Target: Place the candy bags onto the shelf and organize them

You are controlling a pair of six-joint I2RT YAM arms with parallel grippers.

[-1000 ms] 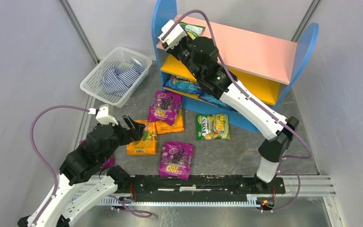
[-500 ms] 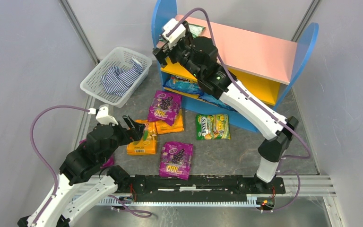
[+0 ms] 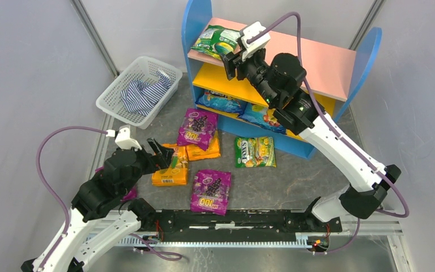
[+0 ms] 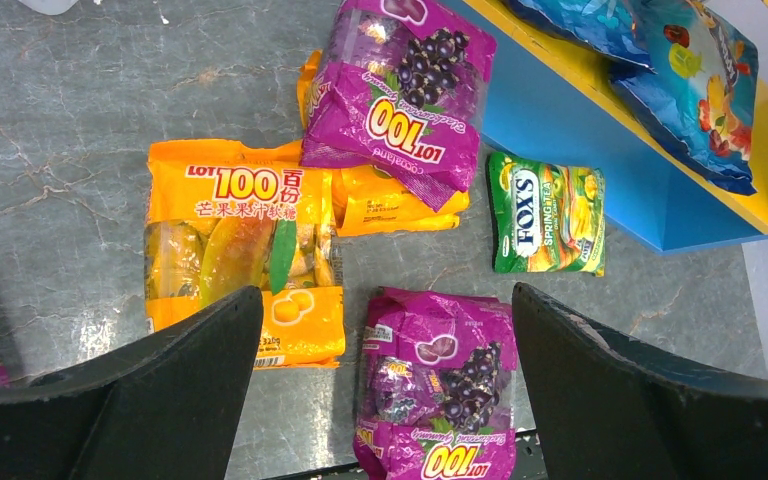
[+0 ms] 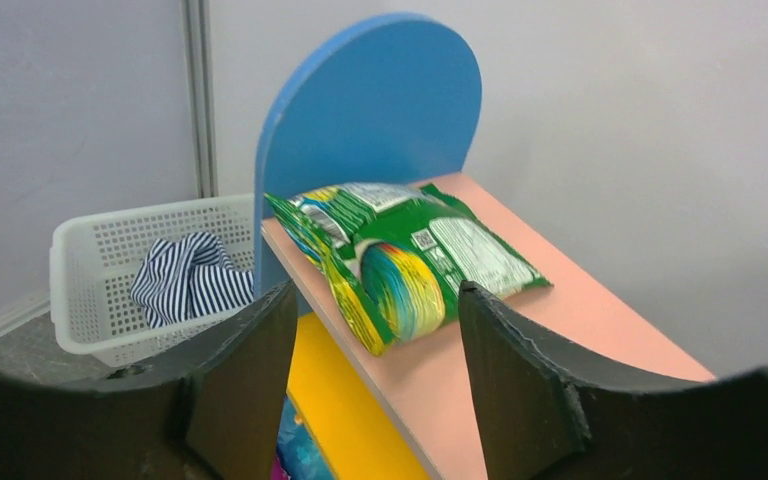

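Only right wrist shows barcode (image 5: 425,240) on green bag (image 5: 400,265); right tool (image 5: 375,300) jaws apart.

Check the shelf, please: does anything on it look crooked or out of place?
The green bag on the pink top board lies skewed at the left end, one corner seeming to overhang the front edge. Blue bags stick out of the lower tier.
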